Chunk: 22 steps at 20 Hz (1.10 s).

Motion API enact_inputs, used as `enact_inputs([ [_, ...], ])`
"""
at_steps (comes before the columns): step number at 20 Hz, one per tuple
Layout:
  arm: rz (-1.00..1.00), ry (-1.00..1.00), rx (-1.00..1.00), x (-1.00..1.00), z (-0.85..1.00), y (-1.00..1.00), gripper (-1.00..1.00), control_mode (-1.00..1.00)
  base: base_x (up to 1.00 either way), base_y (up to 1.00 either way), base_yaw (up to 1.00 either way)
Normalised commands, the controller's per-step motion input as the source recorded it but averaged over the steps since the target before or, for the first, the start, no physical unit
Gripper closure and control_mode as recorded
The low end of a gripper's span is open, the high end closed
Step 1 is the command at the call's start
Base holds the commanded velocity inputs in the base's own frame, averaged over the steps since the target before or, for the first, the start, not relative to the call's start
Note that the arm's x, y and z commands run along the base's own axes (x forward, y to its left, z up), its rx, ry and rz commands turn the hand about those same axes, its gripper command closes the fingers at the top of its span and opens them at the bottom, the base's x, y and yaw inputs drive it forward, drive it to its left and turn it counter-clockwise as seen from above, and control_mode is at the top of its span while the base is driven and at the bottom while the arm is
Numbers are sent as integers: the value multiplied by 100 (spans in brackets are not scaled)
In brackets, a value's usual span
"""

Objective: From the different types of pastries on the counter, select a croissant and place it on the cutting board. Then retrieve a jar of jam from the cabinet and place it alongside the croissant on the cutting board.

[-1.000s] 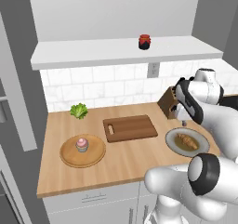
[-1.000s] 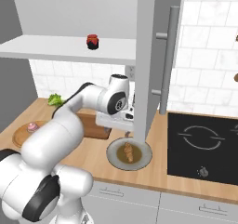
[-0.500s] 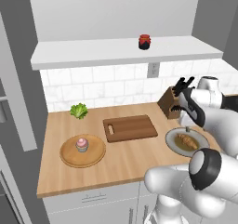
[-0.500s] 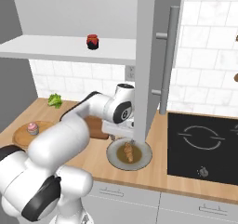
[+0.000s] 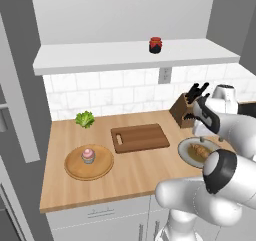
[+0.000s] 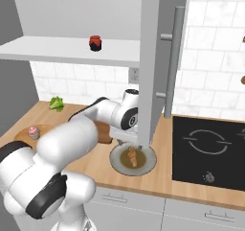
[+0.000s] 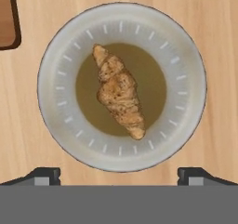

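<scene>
**Pincer drops over the croissant plate**

Since a second ago the arm has swung down from beside the knife block (image 5: 182,110) and now hangs directly over the grey plate (image 7: 56,56). No writing or brand can be read on anything.

That plate holds the croissant (image 7: 118,91), lying diagonally across its brownish centre. Left of the plate lies the dark-brown cutting board (image 5: 139,137), bare, and further left the round light-wood tray (image 5: 75,171) carries the pink-frosted cupcake (image 5: 88,155). Behind the tray, against the tiled wall, sits a green lettuce (image 5: 85,119). Above the cutting board the jar of jam (image 5: 155,45) stands on the white cabinet (image 5: 100,57) shelf.

The pincer (image 7: 118,174) stands spread wide with nothing in it, its two dark tips at the near rim of the plate, one to each side. The croissant lies between them, apart from both and further along the pincer's line of sight.
</scene>
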Motion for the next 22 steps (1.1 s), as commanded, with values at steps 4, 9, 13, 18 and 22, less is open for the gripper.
enact_inputs([
  [4,0,0,0,29,-8,0,-100,-100,0,0,0],
  [9,0,2,0,11,-21,0,-100,-100,0,0,0],
  [13,0,5,0,6,-32,0,-100,-100,0,0,0],
  [18,0,1,0,10,-20,0,-100,-100,0,0,0],
  [22,0,0,0,16,-7,-1,-100,-100,0,0,0],
])
